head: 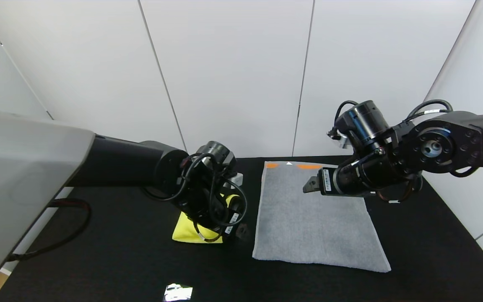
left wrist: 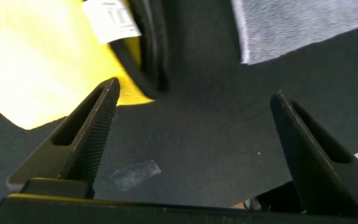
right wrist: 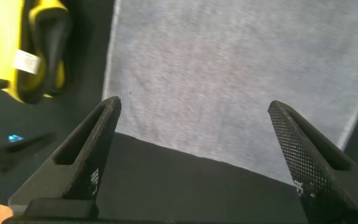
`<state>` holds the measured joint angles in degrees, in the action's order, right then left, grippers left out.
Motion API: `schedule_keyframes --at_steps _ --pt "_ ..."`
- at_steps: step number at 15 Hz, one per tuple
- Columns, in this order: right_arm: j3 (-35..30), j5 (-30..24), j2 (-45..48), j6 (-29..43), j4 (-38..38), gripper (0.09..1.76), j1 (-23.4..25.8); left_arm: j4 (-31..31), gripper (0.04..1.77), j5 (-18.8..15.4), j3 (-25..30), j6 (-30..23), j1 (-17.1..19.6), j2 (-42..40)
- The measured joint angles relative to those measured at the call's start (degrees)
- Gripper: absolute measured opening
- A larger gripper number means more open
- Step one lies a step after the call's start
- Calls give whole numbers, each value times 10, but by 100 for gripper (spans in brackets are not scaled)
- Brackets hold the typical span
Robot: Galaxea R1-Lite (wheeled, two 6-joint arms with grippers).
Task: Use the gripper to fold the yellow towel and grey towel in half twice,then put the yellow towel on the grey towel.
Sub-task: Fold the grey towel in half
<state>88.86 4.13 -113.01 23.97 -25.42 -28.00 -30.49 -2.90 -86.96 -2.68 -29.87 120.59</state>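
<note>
1. The grey towel [head: 315, 218] lies flat on the black counter [head: 111, 260], right of centre, with an orange band [head: 304, 166] along its far edge.
2. The yellow towel [head: 191, 233] sits folded into a small bundle just to the left of the grey towel, apart from it; a strip of bare counter shows between them.
3. A small white tag [left wrist: 112, 18] shows on the yellow towel near its dark-edged fold.
4. The left tool [head: 238, 230] is low over the counter at the right edge of the yellow towel. In the left wrist view its fingers [left wrist: 89, 134] are spread wide and grasp nothing; one fingertip lies close against the yellow cloth's edge.
5. The right tool [head: 308, 184] hangs above the far part of the grey towel. The right wrist view shows its fingers [right wrist: 92, 149] released wide, with the grey cloth below them.
</note>
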Motion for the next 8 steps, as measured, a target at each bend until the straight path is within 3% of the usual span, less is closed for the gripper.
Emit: schedule_keyframes --at_steps 5,8 --pt "-35 0 31 -41 0 171 30 0 171 6 -2 4 -28 -20" --pt "-75 -29 52 -108 3 171 54 -1 172 9 1 12 -56 -23"
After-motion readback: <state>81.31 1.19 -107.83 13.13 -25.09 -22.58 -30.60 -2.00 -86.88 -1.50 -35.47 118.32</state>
